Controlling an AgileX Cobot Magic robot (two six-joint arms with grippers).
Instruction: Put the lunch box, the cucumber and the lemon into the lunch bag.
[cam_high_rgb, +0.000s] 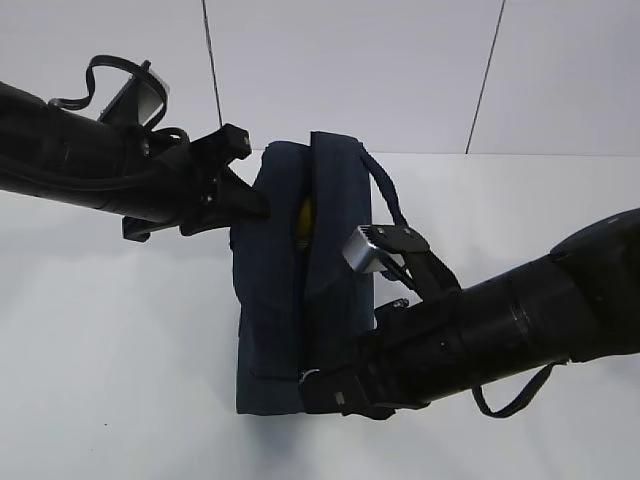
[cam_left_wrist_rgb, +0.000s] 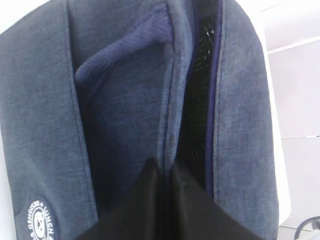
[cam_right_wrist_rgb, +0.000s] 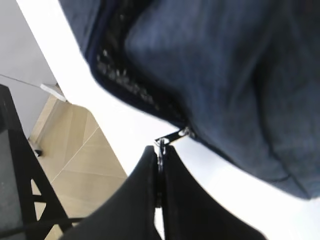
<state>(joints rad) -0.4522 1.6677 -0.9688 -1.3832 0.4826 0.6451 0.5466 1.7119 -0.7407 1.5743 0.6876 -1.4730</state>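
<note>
Two grippers work the boxy dark navy fabric lunch bag (cam_high_rgb: 300, 290) at frame centre.
The bright yellow lemon (cam_high_rgb: 301, 222) shows inside; lunch box and cucumber unseen. Right gripper (cam_right_wrist_rgb: 161, 150) pinches the silver zipper pull (cam_right_wrist_rgb: 172, 137); left gripper (cam_left_wrist_rgb: 165, 170) clenches the bag's fabric; zipping appears left.

left gripper (cam_left_wrist_rgb: 162, 172) jaws closed; right gripper (cam_right_wrist_rgb: 161, 152) jaws pinched together

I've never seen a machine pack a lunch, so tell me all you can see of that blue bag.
The lunch bag is boxy, dark navy woven fabric with loop handles and a round white logo. It stands on the white table, zipper partly open, something yellow showing inside. The left pincer pinches its fabric edge; the right pincer is shut on the silver zipper pull.
</note>
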